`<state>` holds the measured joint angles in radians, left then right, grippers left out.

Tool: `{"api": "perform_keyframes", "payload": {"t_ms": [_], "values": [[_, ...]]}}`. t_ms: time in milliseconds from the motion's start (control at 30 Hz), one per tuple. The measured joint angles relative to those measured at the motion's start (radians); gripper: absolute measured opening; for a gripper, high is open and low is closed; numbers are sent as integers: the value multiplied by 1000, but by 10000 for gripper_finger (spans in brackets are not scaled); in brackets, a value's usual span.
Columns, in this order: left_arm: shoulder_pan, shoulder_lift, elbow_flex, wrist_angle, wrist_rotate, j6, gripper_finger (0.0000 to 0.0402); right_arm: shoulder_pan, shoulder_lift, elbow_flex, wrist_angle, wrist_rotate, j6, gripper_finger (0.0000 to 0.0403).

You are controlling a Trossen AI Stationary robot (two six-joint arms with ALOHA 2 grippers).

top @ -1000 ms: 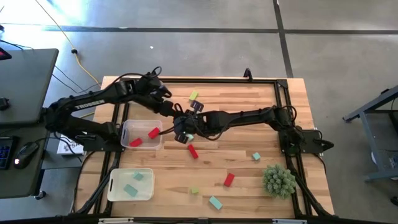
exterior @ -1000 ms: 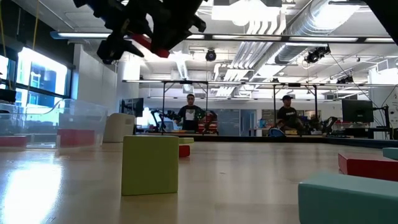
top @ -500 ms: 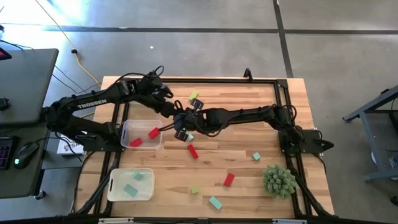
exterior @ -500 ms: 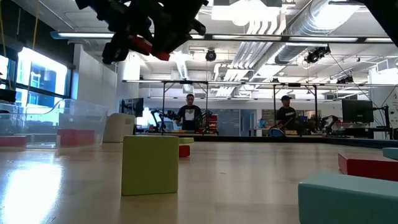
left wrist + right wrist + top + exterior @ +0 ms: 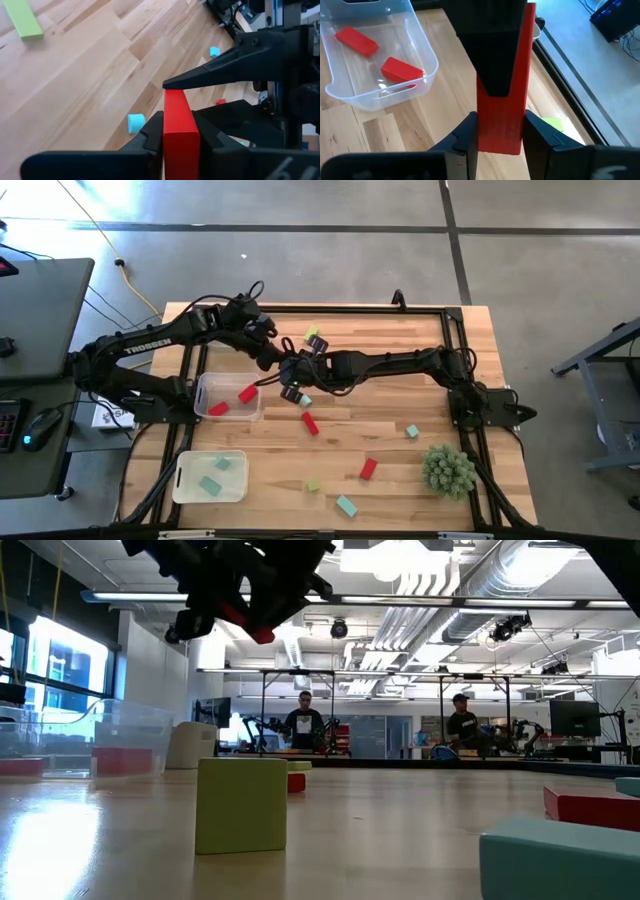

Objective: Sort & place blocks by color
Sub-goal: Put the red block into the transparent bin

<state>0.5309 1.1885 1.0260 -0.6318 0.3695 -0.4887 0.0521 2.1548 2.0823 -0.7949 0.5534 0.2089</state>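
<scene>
**High view: both grippers on one red bar, mid-air handover above the table centre**

High view has the left gripper (image 5: 278, 363) and right gripper (image 5: 296, 373) meeting nose to nose just beside the red bin (image 5: 205, 393), on its far-right side. Between them is a red bar (image 5: 290, 368), mostly hidden from above.

Left wrist view: left gripper (image 5: 181, 131) fingers clamped on the red bar (image 5: 180, 127), bar's long axis running straight out ahead of the fingers, toward the other arm. Other arm's dark finger touches the bar's far end.

Right wrist view: right gripper (image 5: 501, 131) also pinches the red bar (image 5: 502, 127) on both sides, with the left arm's dark finger lying over the bar's upper part. So each gripper holds one end, bar's axis lying along the line between the two wrists.

Low view: red bar (image 5: 248, 625) held high off the table amid the dark fingers.

Key relation: the red bin (image 5: 417, 75), already holding two red blocks (image 5: 402, 69), sits on the left arm's side, close beside the handover point. Left arm is the nearer one to it. Judgement: right gripper needs to let go first, then the left arm carries the bar a short way back to the bin. Risk: if both pull at once, the bar twists or slips.

Loose blocks (image 5: 368, 469) lie on the table (image 5: 400, 350), teal bin (image 5: 185, 480) near the front-left corner.
</scene>
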Motion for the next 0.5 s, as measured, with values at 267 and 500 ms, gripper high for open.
{"api": "perform_keyframes", "payload": {"t_ms": [267,500], "values": [[-2,-2,0,-24,11,98,38,0,0,0,11,-16,56,177],[-2,-3,0,-156,-48,192,36,12,0,0,7,-76,138,234]]}}
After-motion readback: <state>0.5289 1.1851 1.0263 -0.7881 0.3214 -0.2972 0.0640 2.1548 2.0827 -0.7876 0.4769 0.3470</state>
